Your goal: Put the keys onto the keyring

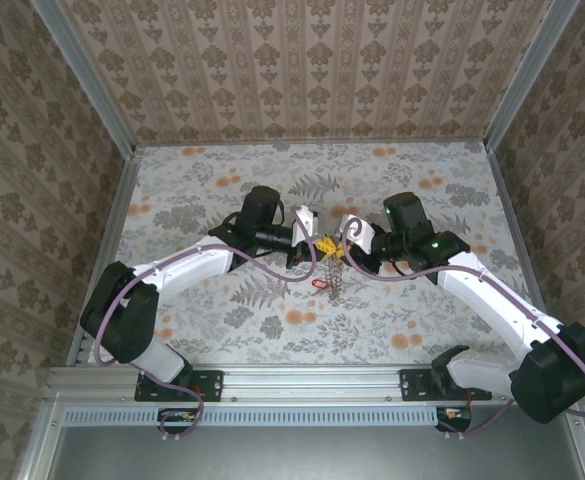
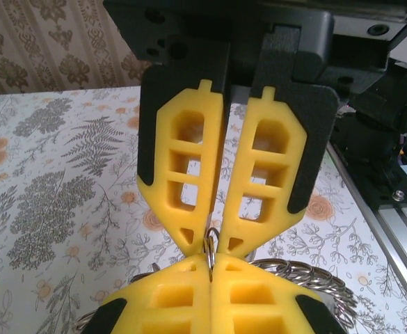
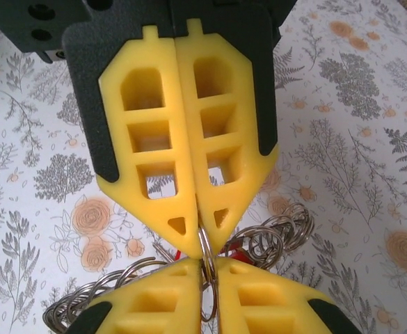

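Observation:
My two grippers meet tip to tip above the middle of the table. The left gripper point(image 1: 317, 246) point(image 2: 210, 245) is shut on one thin ring of the keyring point(image 2: 210, 252). Facing it, the right gripper point(image 1: 333, 248) point(image 3: 203, 240) is part open at the same ring point(image 3: 206, 259). The rest of the keyring, a silvery chain of small rings point(image 1: 337, 278) point(image 3: 281, 233), hangs and bunches below the yellow fingertips point(image 2: 189, 229). A red key point(image 1: 321, 282) point(image 3: 239, 255) tag shows just under the tips, partly hidden. I cannot make out any keys.
The floral table point(image 1: 222, 320) is walled by patterned panels point(image 1: 22, 200) left, right and back. An aluminium rail point(image 1: 302, 380) carrying both arm bases runs along the near edge. Purple cables point(image 1: 262, 265) loop along both arms.

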Available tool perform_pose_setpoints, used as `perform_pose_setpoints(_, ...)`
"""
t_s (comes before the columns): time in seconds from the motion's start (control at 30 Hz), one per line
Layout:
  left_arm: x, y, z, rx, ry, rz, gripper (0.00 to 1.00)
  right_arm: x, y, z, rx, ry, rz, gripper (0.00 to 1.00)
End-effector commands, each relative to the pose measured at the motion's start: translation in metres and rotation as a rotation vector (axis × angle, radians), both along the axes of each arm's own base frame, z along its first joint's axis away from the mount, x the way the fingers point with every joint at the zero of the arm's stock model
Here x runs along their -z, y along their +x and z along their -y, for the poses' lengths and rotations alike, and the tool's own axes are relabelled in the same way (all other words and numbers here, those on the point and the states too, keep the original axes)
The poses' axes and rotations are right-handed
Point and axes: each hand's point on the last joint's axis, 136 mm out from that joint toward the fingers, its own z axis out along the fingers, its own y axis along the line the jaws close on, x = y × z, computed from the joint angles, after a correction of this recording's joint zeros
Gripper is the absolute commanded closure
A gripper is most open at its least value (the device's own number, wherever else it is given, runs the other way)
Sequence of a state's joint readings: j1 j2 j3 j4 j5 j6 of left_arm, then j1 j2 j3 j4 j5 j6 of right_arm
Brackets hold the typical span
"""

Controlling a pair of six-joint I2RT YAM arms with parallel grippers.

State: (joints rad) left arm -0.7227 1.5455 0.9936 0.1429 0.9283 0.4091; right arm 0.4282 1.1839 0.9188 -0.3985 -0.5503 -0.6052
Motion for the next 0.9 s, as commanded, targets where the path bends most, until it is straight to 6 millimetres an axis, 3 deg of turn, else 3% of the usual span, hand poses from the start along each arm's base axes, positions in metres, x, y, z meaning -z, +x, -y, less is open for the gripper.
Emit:
perform_pose_setpoints(0.0,-0.037,-0.013,0.001,0.086,-0.130,0.032,1.00,-0.004,0.000,-0.001,-0.007,0.050,-0.003,0.87)
perform_pose_setpoints(0.17,-0.032,-0.009,0.000,0.060,-0.116,0.022,1.00,-0.009,0.004,0.002,0.007,0.062,0.000,1.00)
perform_pose_setpoints(0.3,-0.013,-0.002,-0.004,0.010,-0.004,0.045,0.87,-0.010,0.003,0.005,0.010,0.027,-0.008,1.00)
perform_pose_setpoints(0.43,0.005,0.001,-0.007,-0.003,0.124,0.091,0.85,-0.006,0.000,0.008,0.009,-0.032,-0.024,1.00)
perform_pose_setpoints(0.87,-0.005,0.003,0.003,0.021,0.104,0.106,0.79,-0.019,-0.002,0.002,-0.014,-0.047,0.006,1.00)
